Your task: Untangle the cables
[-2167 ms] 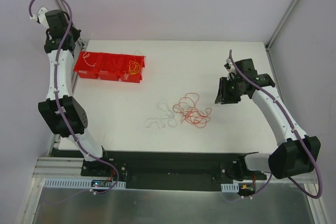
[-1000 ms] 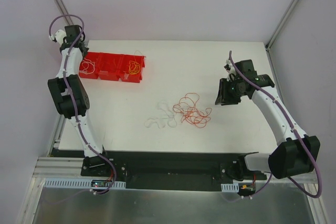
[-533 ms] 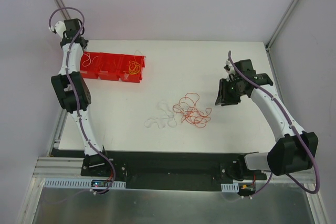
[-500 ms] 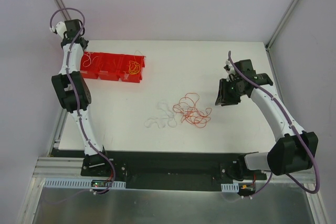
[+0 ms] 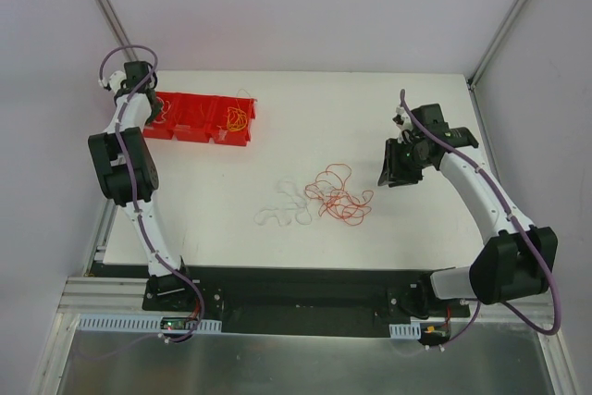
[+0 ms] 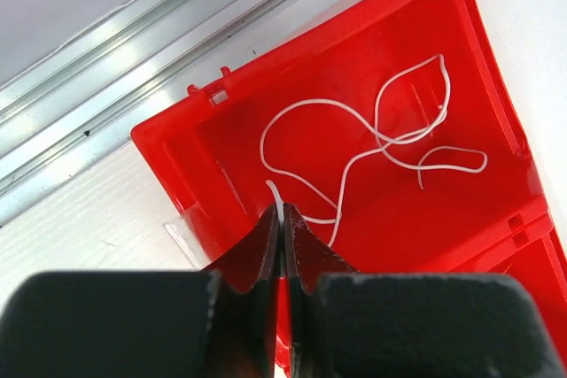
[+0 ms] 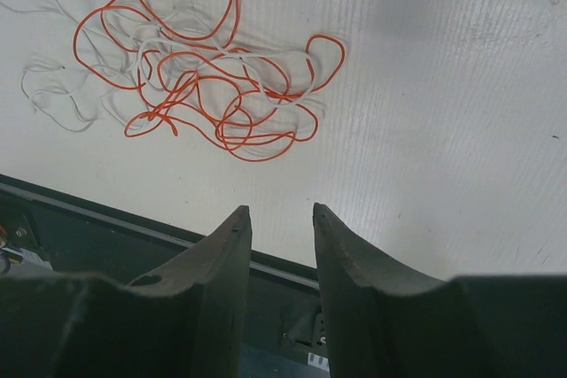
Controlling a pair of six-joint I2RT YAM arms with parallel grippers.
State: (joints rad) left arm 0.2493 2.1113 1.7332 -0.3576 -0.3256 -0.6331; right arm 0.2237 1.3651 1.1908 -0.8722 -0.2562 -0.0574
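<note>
A tangle of orange-red cables (image 5: 339,194) with thin white cables (image 5: 282,213) lies mid-table; the right wrist view shows the orange loops (image 7: 204,86) and white strands (image 7: 53,95). My right gripper (image 5: 388,173) hangs open and empty to the tangle's right, its tips (image 7: 279,212) apart from it. My left gripper (image 5: 151,104) is over the left compartment of the red bin (image 5: 190,134). Its jaws (image 6: 283,212) are shut on the end of a white cable (image 6: 372,143) whose loops lie in that compartment. A yellow-orange cable (image 5: 238,118) lies in the right compartment.
The red bin's wall (image 6: 168,143) stands near the table's back left edge, beside a metal rail (image 6: 133,50). The table's dark front edge (image 7: 89,219) runs well in front of the right gripper's tips. Frame posts stand at the back corners.
My left arm has swung its wrist from the back left corner down over the bin's left compartment. The right arm and the tangle have stayed put.
</note>
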